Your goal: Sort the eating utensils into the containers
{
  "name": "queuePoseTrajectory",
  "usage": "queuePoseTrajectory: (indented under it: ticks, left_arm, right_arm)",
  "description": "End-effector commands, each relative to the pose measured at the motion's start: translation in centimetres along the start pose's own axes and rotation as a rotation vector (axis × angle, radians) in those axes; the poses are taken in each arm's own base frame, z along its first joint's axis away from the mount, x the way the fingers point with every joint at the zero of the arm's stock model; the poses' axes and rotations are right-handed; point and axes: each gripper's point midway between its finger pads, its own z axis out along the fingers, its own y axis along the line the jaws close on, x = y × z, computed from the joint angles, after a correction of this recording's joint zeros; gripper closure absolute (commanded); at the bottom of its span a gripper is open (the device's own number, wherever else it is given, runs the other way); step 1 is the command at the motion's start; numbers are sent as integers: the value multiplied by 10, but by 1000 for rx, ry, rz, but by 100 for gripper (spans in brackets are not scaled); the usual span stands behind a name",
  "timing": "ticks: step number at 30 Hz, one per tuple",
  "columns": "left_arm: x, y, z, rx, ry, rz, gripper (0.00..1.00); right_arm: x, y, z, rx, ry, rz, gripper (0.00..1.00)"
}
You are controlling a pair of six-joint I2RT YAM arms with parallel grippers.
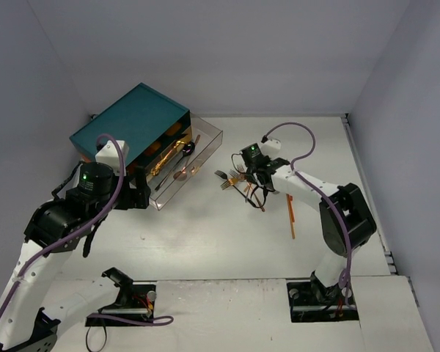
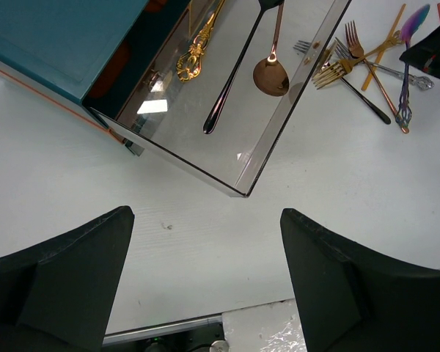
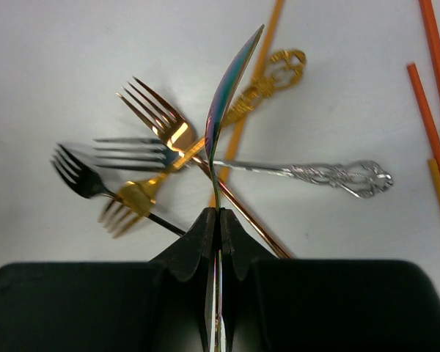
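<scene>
Over the heaped forks (image 3: 172,136), the right tool (image 3: 218,220) pinches an iridescent spoon (image 3: 231,81) edge-up between its tips.

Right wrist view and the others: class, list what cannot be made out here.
The iridescent utensil: right wrist view, edge-on, handle hidden in the right gripper's shut jaws.
The orange chopsticks: same view, cut off by the right edge.
The teal chest: top view, front partly hidden by the left arm.

Iridescent spoon (image 3: 231,81) — handle inside end effector (image 3: 218,215)
</scene>
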Motion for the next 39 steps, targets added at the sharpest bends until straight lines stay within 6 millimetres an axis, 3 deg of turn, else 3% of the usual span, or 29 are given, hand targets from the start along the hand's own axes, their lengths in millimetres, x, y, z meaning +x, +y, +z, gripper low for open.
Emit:
queuePoseTrajectory:
  ticks: [1,4,8,10,15,28,33,37,38,39]
  left_arm:
    - [-5,-3,-2,23,-29,-4,21]
    - [-3,-4,-3,33,-28,-10,21]
    - [-3,-4,-4,36,-32,-8,21]
    - [-3,-3,-5,35,-34,-5,21]
    - [-5,-4,-6,41,-40,-2,21]
    - [-9,-7,-14,71,-63,9,21]
    - [-10,-7,-19,79,-79,9,21]
    - [-13,-4,-21,67,-90,15,21]
    - [-13,-4,-20,65,-88,17,21]
    - [-13,-4,-20,64,-89,18,21]
  right_arm:
    - [11,-6,-12,-5,1,-73,100]
    - [6,-4,-25,-27,-28,-100,100]
    - [-22,10,-54,-99,-109,-103,100]
    - [-42,28,-81,-176,-164,-106,100]
    - [-70,53,-130,-355,-238,-147,100]
    - [-74,79,-207,-716,-240,-201,100]
    - [-96,121,-238,-812,-289,-65,100]
    - [-112,160,-240,-791,-328,80,100]
    - [-122,174,-252,-822,-348,123,100]
    - [-121,186,-241,-809,-337,158,100]
